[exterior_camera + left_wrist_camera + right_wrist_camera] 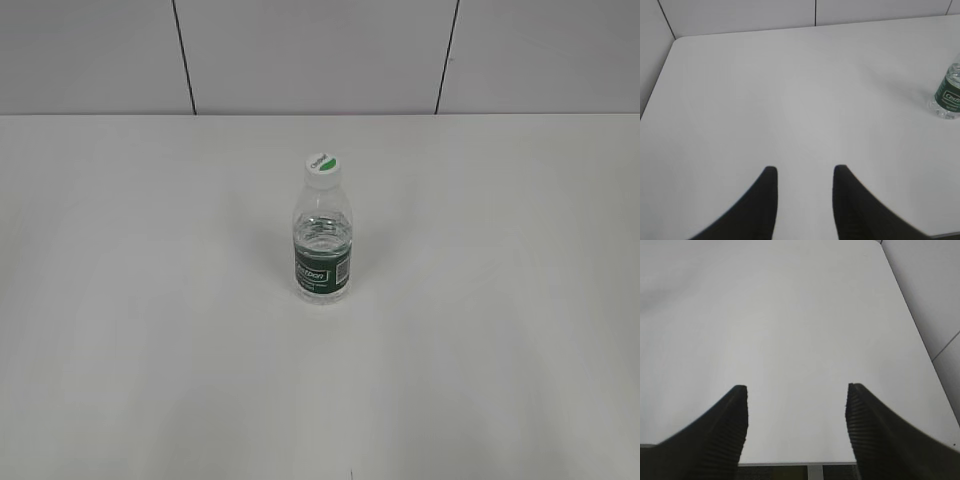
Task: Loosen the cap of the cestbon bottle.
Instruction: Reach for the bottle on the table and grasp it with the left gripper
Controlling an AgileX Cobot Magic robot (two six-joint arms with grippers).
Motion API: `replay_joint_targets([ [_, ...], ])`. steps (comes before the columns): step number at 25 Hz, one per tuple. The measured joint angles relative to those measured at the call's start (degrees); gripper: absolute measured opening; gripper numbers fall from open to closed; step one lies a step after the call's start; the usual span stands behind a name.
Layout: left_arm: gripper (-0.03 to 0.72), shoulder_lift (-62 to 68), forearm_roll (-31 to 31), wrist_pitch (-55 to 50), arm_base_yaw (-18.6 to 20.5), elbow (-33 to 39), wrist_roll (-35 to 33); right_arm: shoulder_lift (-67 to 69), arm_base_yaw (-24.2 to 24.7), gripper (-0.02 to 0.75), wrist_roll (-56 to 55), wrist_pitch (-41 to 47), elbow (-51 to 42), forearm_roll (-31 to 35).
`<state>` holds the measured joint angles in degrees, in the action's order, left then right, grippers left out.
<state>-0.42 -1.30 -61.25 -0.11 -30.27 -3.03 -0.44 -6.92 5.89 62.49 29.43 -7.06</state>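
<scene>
- Left gripper (802, 172): two dark fingers parted by a moderate gap, nothing between them, hanging over bare white table (765, 100).
- Right gripper (796, 390): ribbed dark fingers spread wider, also empty, over bare table surface near the front edge.
- Neither gripper visible in the exterior view; both well apart from the bottle.
- Cestbon bottle (322, 240): upright at the middle of the table, standing alone, nothing else on the surface.
- Also caught at the far right edge of the left wrist view, lower half only, well away from the left fingers; absent from the right wrist view.
- Clear plastic body, dark green wrap label low down with white lettering and a barcode, ribbed shoulder above.
- Water inside, up to about the shoulder as far as can be told.
- Cap (320, 166): small, round, white, green half-circle on top, seated on the neck; whether tight or already turned cannot be told.
- Handling, as a judgement: small and fairly light, yet narrow-based and easy to tip with a sideways nudge.
- Thin clear wall likely soft, prone to buckling or squirting once the seal gives; smooth plastic likely slippery.
- Best hold for steadying: around the labelled lower body, firm but not crushing.
- Best hold for turning: across the side wall of the cap, from above, pads opposite each other.
- Cap small against the fingers, so centring matters; an off-centre pinch likely to slip.
</scene>
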Motion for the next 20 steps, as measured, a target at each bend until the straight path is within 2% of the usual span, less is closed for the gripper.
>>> replay_joint_targets([
  [20,0.239,0.0,0.0,0.0,0.0,0.0,0.0,0.0,0.0,0.473,0.0,0.0,0.0,0.0],
])
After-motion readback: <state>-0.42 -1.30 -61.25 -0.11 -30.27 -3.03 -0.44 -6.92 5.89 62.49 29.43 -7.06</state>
